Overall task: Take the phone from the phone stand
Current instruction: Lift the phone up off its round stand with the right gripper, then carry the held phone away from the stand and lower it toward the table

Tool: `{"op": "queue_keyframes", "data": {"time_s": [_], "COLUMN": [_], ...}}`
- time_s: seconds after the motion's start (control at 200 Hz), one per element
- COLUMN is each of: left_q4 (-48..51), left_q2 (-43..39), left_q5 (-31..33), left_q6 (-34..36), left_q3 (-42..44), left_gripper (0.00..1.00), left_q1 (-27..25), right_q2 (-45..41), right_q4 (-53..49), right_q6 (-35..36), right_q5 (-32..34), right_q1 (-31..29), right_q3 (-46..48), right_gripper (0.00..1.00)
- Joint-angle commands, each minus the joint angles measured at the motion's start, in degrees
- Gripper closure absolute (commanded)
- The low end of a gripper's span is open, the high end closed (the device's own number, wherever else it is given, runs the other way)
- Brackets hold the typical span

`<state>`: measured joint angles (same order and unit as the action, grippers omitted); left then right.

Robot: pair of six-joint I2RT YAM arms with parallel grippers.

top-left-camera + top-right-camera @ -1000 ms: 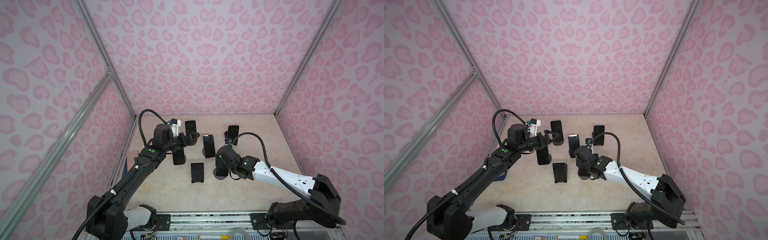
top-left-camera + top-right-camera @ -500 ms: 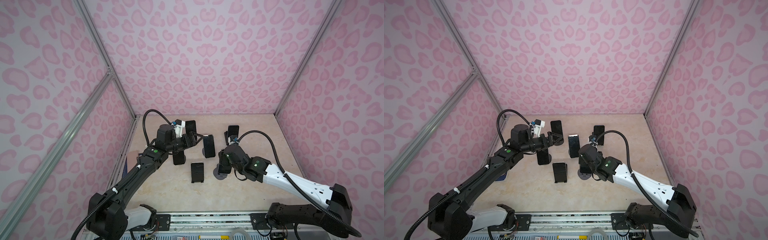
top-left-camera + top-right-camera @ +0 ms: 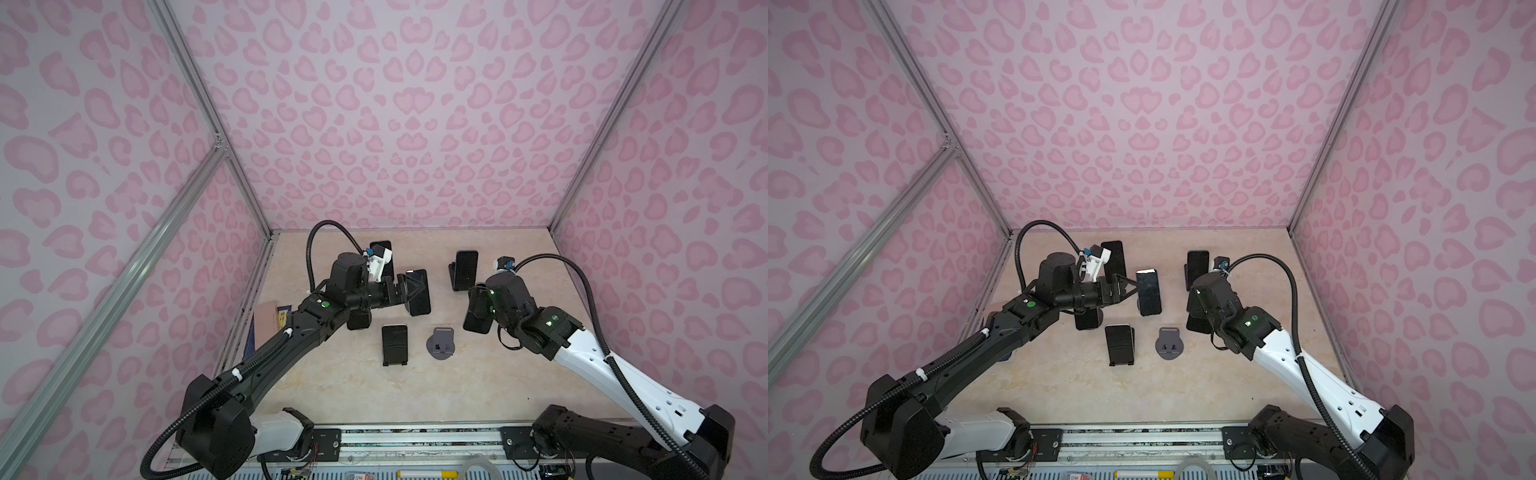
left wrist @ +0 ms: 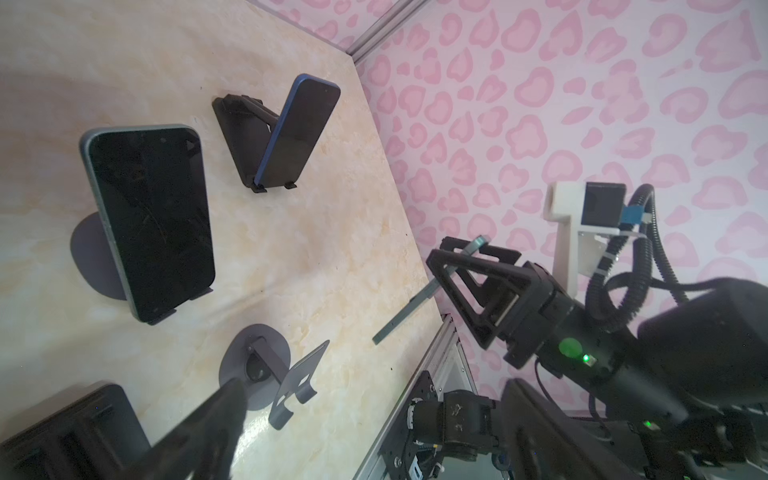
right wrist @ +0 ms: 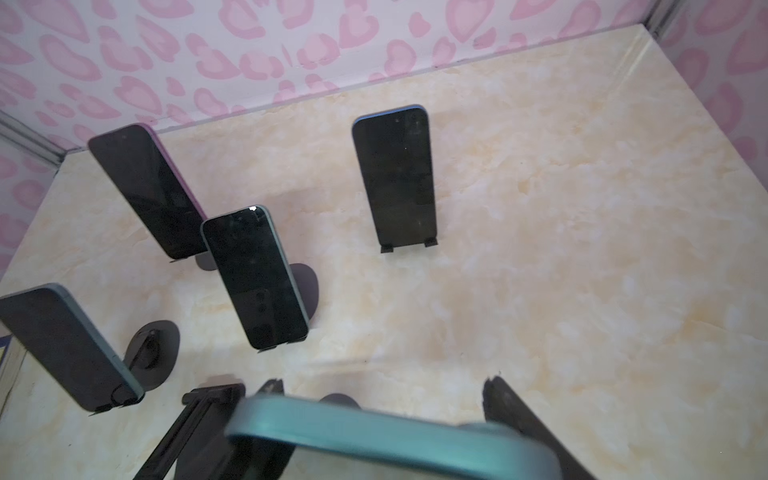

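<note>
Evidently the main step is done: the phone point(image 3: 477, 322) is held in the air by the right end effector point(image 4: 451, 272), clear of the grey phone stand point(image 3: 440, 344), whose cradle is seen empty on the table point(image 3: 519, 365). The phone is carried to the right of the stand and above the table, touching neither. What is left, it is judged, is only for the phone to be set down somewhere on the table and let go; no part of that is shown as begun. Several other phones are seated on stands of their own nearby, and whether they are meant too cannot be told from the task line.

The right end effector is clamped on the phone, its jaws set wide against the two long side edges near one end, as is seen edge-on in the left wrist view; the phone's teal rim is seen close up in the right wrist view. The left end effector point(image 3: 415, 286) is spread wide and nothing is held in it. It is stationed just beside the middle phone point(image 4: 149, 220), and in the left wrist view that phone appears ahead of the fingers and untouched.
</note>
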<state>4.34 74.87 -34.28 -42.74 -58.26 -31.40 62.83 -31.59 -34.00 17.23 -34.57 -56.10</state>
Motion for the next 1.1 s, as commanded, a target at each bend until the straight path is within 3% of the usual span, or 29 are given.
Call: {"op": "queue_keyframes", "data": {"time_s": [0.0, 0.175, 0.43, 0.72, 1.095], "left_q4": [-1.31, -1.24, -0.29, 0.14, 0.23], "left_q2": [1.09, 2.62, 1.22, -1.12, -1.68], "left_q5": [-0.81, -1.31, 2.39, 5.51, 5.01], "left_q6": [1.26, 1.17, 2.37, 2.93, 2.66], "left_q3": [-0.79, -1.16, -1.11, -0.63, -0.66], "left_gripper": [0.01, 0.01, 0.03, 0.03, 0.03], "left_q1": [-1.18, -2.09, -2.18, -2.15, -2.18], "right_q2": [-0.53, 0.64, 4.29, 9.06, 16.29], "right_q4": [0.34, 1.33, 2.98, 0.63, 0.22], "right_q6": [3.91, 7.88, 10.09, 11.01, 11.96], "right_q5": [-6.62, -14.97, -22.94, -25.33, -27.08], "right_q1": [4.98, 13.89, 21.68, 25.27, 26.61], "right_q3": [2.24, 4.73, 5.12, 3.47, 2.46], "right_gripper": [0.33, 0.33, 0.33, 0.34, 0.34]}}
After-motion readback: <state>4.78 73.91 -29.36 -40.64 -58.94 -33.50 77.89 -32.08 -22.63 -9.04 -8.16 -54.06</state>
